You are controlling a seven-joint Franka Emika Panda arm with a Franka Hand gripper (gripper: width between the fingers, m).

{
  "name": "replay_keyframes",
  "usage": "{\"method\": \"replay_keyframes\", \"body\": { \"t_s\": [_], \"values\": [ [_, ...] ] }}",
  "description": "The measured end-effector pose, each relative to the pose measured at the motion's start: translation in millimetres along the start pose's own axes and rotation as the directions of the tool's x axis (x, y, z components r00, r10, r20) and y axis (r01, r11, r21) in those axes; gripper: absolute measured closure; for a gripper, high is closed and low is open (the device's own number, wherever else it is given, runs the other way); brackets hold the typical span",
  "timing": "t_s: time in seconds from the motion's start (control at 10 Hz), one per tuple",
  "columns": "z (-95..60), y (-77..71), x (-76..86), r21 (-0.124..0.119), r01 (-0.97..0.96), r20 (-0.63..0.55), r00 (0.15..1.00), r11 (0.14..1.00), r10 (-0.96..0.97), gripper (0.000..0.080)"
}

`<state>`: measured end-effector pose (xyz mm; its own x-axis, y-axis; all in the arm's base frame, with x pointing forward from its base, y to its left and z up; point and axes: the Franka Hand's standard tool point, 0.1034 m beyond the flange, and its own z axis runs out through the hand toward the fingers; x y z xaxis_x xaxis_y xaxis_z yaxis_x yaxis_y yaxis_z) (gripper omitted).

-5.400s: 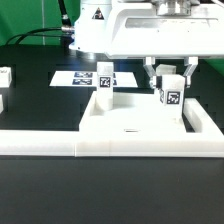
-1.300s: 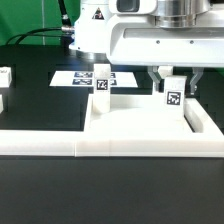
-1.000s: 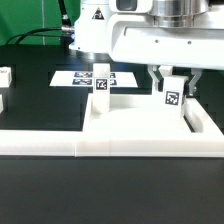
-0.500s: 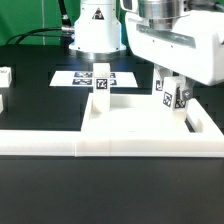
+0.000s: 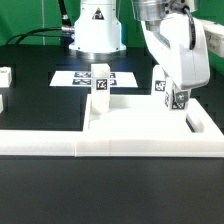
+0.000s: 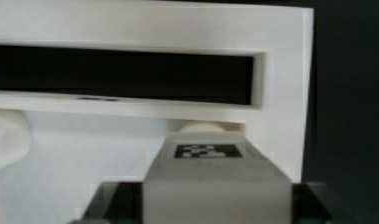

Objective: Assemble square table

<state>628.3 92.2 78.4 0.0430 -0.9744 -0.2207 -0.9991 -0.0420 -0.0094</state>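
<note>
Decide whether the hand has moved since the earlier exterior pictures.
Yes. The hand has swivelled, its body swinging toward the exterior view's right, while staying on the same leg, no nearer the marker board.

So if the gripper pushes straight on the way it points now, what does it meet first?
The leg held in the gripper, then most likely the square tabletop panel under it.

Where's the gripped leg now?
Exterior view: gripped leg stands at the tabletop's near right corner, in the gripper; the other upright leg is at its far left corner.
</note>
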Motion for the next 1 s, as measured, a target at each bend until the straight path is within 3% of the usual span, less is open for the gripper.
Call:
{"method": "replay_keyframes", "body": {
  "t_s": [0.1, 0.2, 0.4, 0.8, 0.9, 1.0],
  "values": [
    [0.5, 0.8, -0.2, -0.006, 0.065, -0.010, 0.998, 0.998, -0.065, 0.0330],
    [2.1, 3.0, -3.7, -0.029, 0.203, -0.042, 0.978, 0.979, -0.204, 0.0192],
    [2.0, 3.7, -4.8, -0.080, 0.474, -0.079, 0.874, 0.877, -0.480, 0.0158],
    [1.7, 3.7, -1.7, -0.097, 0.658, -0.060, 0.745, 0.747, -0.664, 0.0150],
    [2.0, 4.4, -2.1, -0.154, 0.794, -0.066, 0.585, 0.588, -0.808, 0.0150],
    [3.4, 4.0, -10.0, -0.181, 0.875, -0.065, 0.445, 0.449, -0.893, 0.0150]
  ]
}}
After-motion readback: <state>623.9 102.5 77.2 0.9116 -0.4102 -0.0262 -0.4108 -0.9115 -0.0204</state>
